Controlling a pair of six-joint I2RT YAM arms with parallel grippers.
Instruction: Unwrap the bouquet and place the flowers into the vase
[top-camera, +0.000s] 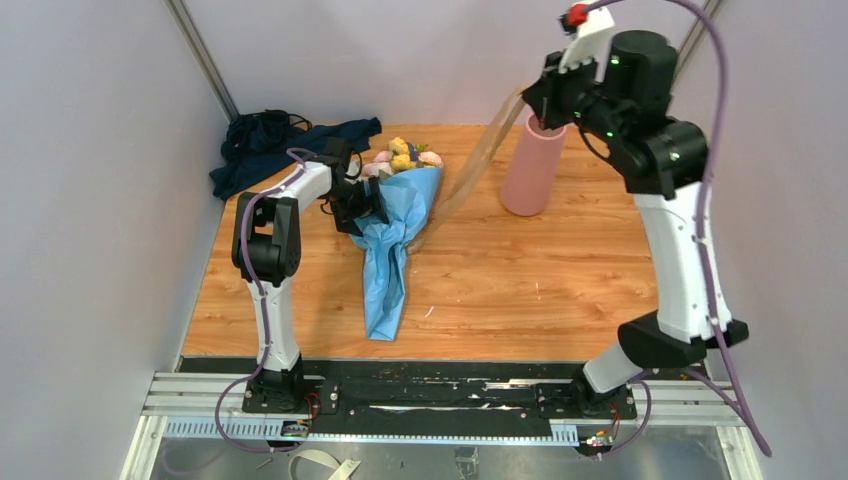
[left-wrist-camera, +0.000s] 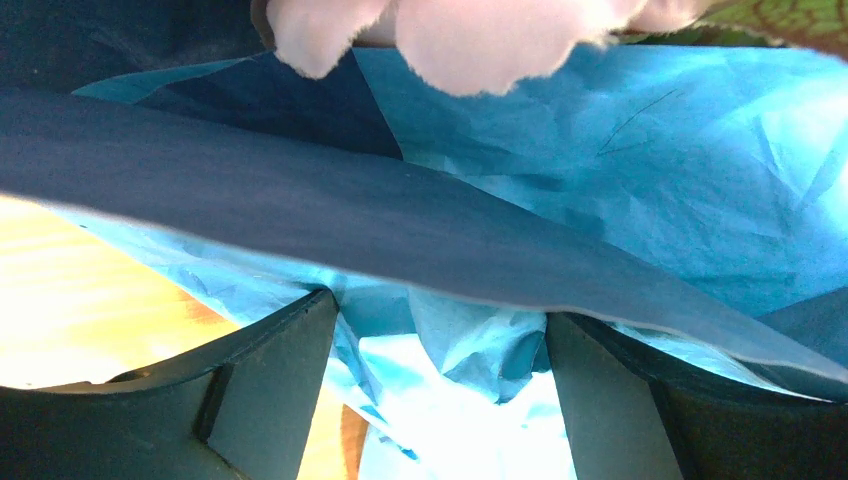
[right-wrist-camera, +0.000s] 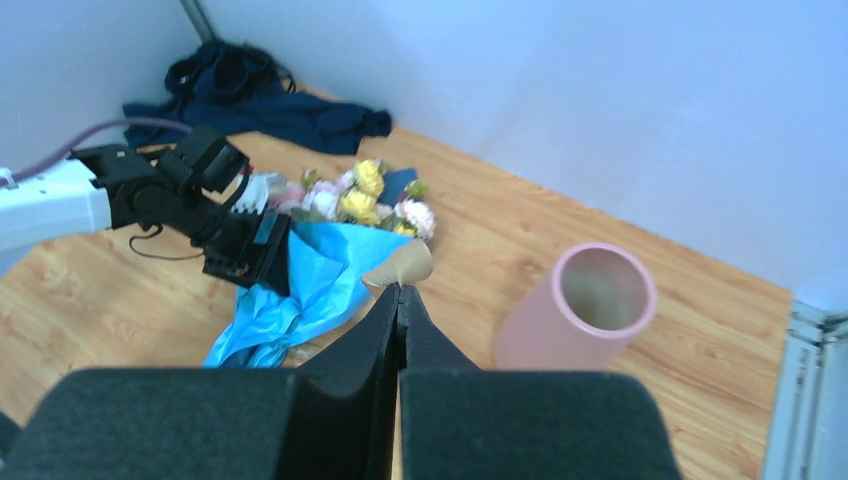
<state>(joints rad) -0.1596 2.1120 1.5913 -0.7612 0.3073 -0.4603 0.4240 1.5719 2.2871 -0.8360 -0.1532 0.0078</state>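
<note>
Bouquet of pink and yellow flowers in blue paper wrap (top-camera: 400, 215) lies on the wooden table (top-camera: 520, 290) in the overhead view. Its long axis runs near to far, blooms at the far end. The left gripper (top-camera: 352, 205) sits against its left flank at mid-length. A tan raffia ribbon (top-camera: 480, 155) slants up and right from the wrap to the raised right gripper (top-camera: 532, 105), which hangs above the tall matte pink vase (top-camera: 530, 165). The vase stands upright, well apart to the bouquet's right.

Left wrist view: the 2 dark fingers (left-wrist-camera: 270, 390) of the left gripper (left-wrist-camera: 440, 320) stand wide, with crumpled blue paper (left-wrist-camera: 650, 180) bulging between them and a pale pink bloom (left-wrist-camera: 470, 40) just beyond. No clamp on the paper shows.

Right wrist view: the right gripper (right-wrist-camera: 400, 290) is pressed closed, pinching the ribbon (right-wrist-camera: 405, 265) at its tips. The bouquet (right-wrist-camera: 310, 280) lies ahead and to the left, the left gripper (right-wrist-camera: 262, 262) at its side, and the open-mouthed vase (right-wrist-camera: 545, 330) lies to the right. Any further pull probably runs up and away from the wrap, so the left arm, far nearer, seems best placed to brace.
</note>
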